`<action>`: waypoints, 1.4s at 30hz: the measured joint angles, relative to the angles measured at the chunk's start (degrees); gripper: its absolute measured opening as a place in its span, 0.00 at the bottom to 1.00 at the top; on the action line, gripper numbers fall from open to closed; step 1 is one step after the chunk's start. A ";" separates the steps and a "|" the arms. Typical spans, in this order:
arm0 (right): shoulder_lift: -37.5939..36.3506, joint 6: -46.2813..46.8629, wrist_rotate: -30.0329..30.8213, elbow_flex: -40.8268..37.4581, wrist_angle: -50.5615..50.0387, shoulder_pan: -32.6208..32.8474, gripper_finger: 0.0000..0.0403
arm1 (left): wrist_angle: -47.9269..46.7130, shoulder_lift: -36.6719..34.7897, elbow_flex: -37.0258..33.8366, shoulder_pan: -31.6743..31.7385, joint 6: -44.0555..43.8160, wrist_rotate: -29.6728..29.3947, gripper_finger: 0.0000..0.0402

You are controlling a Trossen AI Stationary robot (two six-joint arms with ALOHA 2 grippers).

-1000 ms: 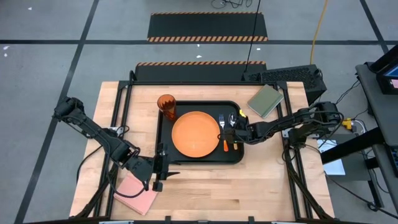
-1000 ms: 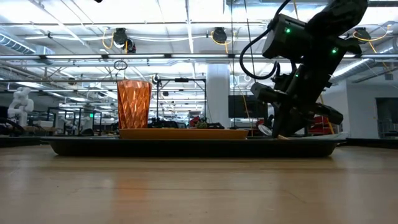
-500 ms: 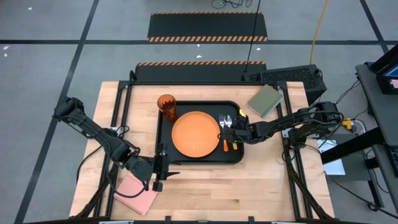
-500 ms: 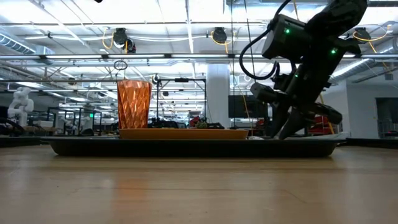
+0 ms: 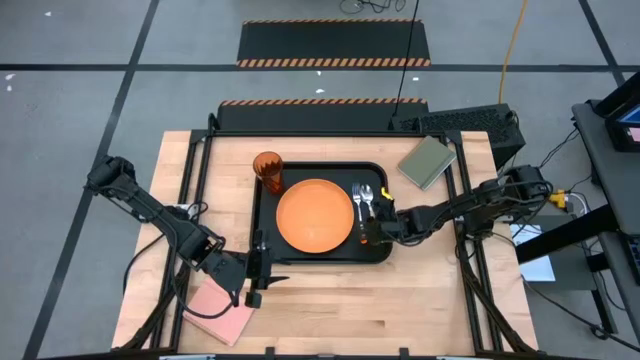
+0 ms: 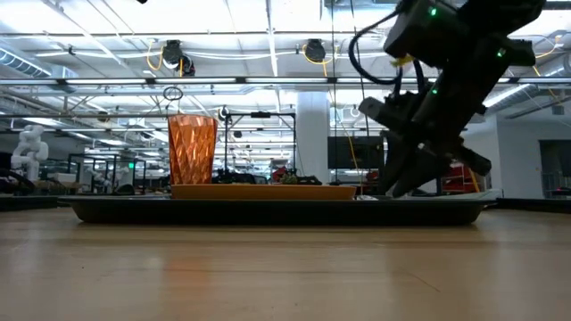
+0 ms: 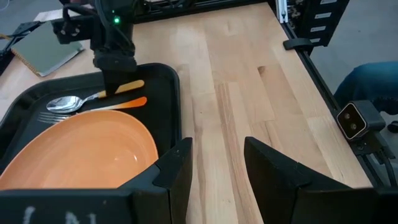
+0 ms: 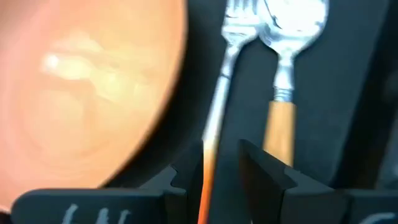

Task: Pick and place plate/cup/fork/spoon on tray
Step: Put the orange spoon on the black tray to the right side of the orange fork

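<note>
On the black tray [image 5: 268,228] with its raised rim and round corners, the flat round orange plate [image 5: 314,215] is sitting in the middle. The see-through orange cup [image 5: 267,168], ribbed with a diamond pattern, is standing upright at the tray's far left corner. Just right of the plate, the fork [image 5: 357,196] and the spoon [image 5: 368,193] are lying side by side, shiny silver ends pointing to the far edge, orange handles toward the near edge.

The right gripper [image 5: 368,231] is hanging low over the handle ends, its fingers spread apart and holding nothing. A second ago it was farther up, by the spoon's bowl; it is now pulling back toward the near edge, and the spoon is lying free.

The left gripper [image 5: 262,271] is waiting over the wood table [image 5: 420,290] by the tray's near left corner, fingers parted, next to a pink block [image 5: 220,309]. It has not moved.
</note>
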 joint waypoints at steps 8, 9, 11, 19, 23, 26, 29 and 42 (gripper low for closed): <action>0.00 -8.01 1.33 2.71 -0.33 -4.65 0.23 | 0.36 0.00 0.00 1.30 0.11 -0.01 0.37; 0.00 -8.52 1.12 2.71 -0.84 -5.45 0.23 | 0.39 0.00 0.00 1.40 0.11 0.00 0.37; 0.05 -8.80 0.71 2.69 -2.41 -6.76 0.23 | 0.40 0.00 0.00 1.60 0.12 0.00 0.37; 2.92 -10.12 -2.55 2.67 -1.17 -8.66 0.23 | 0.33 0.00 0.01 1.57 1.27 0.14 0.37; 5.95 -10.46 -4.77 2.67 -0.97 -9.67 0.23 | 0.21 0.00 0.02 1.57 1.29 0.33 0.37; 6.87 -10.60 -4.45 2.75 -0.72 -9.85 0.23 | 0.17 0.00 0.02 1.57 1.31 0.48 0.37; 6.81 -10.91 -4.30 2.78 -0.74 -10.00 0.23 | 0.17 0.00 0.02 1.57 1.57 0.48 0.37; -0.36 -13.11 -4.57 2.65 -2.95 -9.38 0.23 | 0.00 0.00 0.02 1.55 1.89 0.48 0.37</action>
